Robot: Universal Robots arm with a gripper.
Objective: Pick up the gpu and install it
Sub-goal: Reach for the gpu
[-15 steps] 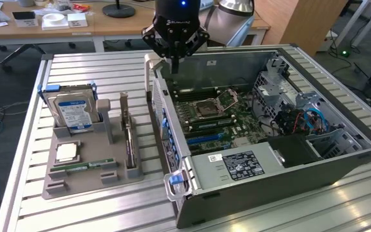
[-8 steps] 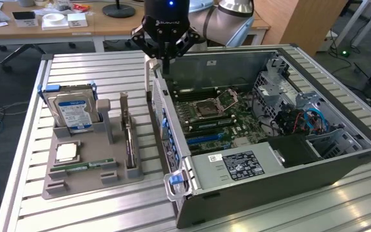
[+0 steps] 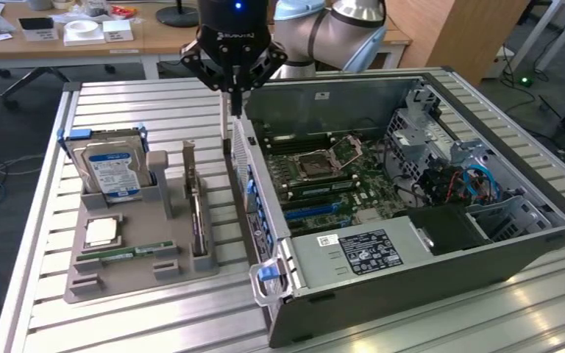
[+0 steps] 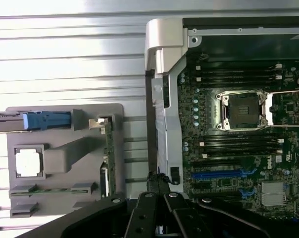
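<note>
Nearest me, the open computer case [image 3: 518, 243] wears a black sticker [image 3: 366, 251] with white print I can't read. Beside it on the counter [image 3: 135, 323], a grey holder [image 3: 115, 278] keeps the gpu [image 3: 196, 213] standing on edge in its slot, apart from the hard drive [image 3: 111, 173] with its blue-and-white label. Farther back, my claw [image 3: 230, 90] hangs empty, fingers pressed together, by the case's holder-side wall. The motherboard [image 4: 238, 148] bears a Dell mark.

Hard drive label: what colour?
Blue and white label, clearest in the exterior view.
</note>
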